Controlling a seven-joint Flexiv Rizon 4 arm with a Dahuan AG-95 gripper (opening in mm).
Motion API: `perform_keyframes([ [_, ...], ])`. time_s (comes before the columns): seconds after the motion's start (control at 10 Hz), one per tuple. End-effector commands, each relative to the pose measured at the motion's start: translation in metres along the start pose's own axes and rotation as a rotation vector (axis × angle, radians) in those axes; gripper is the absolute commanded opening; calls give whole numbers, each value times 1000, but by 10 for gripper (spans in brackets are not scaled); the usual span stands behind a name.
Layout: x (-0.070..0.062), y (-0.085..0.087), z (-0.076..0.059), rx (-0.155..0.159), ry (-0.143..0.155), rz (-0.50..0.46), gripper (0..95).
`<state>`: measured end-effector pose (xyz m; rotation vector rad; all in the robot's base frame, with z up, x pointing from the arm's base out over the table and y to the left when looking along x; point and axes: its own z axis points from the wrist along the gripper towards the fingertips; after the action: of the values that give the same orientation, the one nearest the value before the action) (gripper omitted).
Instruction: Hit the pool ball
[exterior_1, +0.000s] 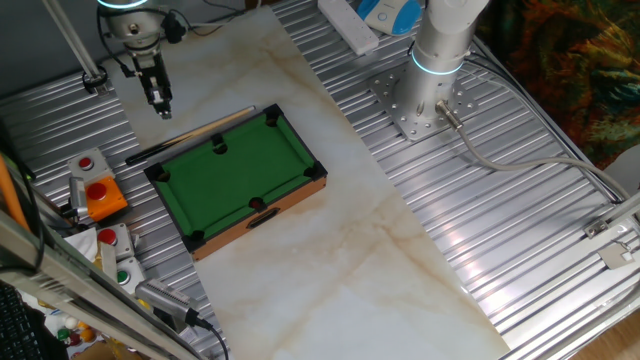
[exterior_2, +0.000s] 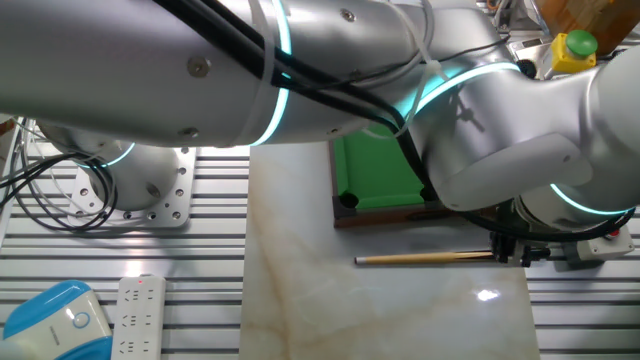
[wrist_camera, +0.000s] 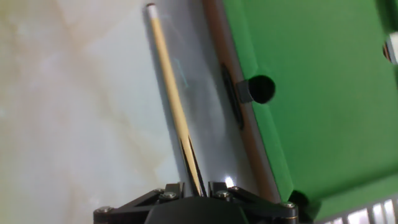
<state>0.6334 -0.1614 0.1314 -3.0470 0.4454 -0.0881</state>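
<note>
Small coloured pool balls show at the lower left edge of the view. The toy pool table (exterior_1: 240, 180) with green felt and a wooden rim lies on the marble board; it also shows in the other fixed view (exterior_2: 385, 170) and in the hand view (wrist_camera: 323, 93). A thin wooden cue (exterior_1: 190, 135) lies on the board along the table's far long side, also seen in the hand view (wrist_camera: 171, 93). My gripper (exterior_1: 163, 108) hangs above the cue's dark butt end. In the hand view my gripper (wrist_camera: 194, 190) has its fingers a little apart with the cue seen between them.
Red push-buttons in orange and grey housings (exterior_1: 95, 190) stand to the left of the pool table. The arm's base (exterior_1: 425, 100) is bolted to the metal bench at the right. A power strip (exterior_2: 135, 315) lies near the front in the other fixed view.
</note>
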Motion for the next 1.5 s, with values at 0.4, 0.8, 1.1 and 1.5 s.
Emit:
perform_keyframes([
  [0.4, -6, -5, -26, -7, -21, 697, 190],
  [0.8, -8, -6, -31, -10, -20, 1161, 190],
  [1.1, -8, -6, -31, -15, -13, 1440, 190],
  [1.5, -8, -7, -31, -21, -6, 1889, 190],
])
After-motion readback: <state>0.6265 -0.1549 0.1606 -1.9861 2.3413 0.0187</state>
